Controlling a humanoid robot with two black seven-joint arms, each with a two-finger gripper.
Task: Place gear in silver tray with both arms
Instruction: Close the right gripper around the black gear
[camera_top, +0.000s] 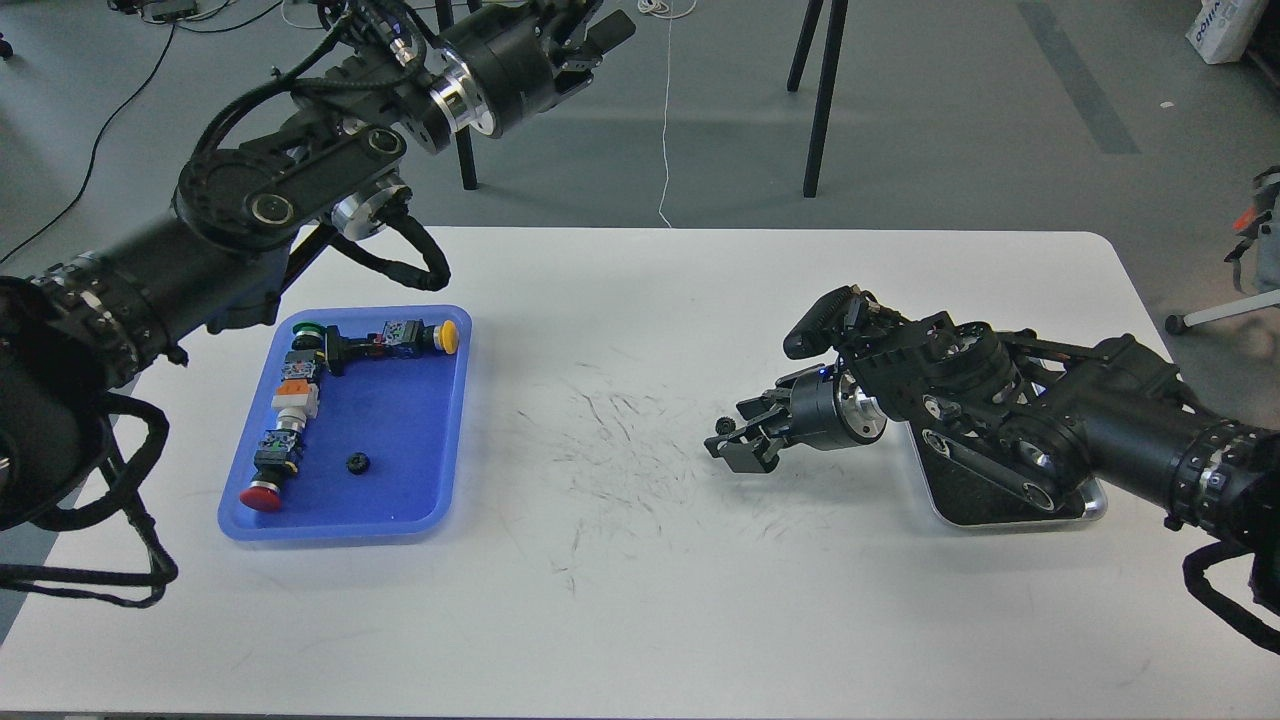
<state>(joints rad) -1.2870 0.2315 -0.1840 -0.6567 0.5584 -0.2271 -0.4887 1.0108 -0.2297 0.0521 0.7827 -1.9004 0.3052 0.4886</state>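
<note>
- The right tool (738, 438) hovers low over the middle of the white counter (640, 600), fingers pointing left, with a small black gear (723, 425) at its fingertips; the fingers appear closed around it, though the grip is small and dark.
- The silver tray (1092, 503) sits on the counter's right side, mostly hidden beneath the right arm (1000, 420); only its shiny rim and a corner show.
- The left arm (250, 210) is raised above the counter's far left edge, its left tool (590, 40) up near the top of the view; I cannot tell whether its fingers are spread or together.
- A blue plastic tray (400, 500) on the left holds several push-button switches (300, 400) with green, yellow and red caps, and a second small black gear (355, 463) lying apart from them.
</note>
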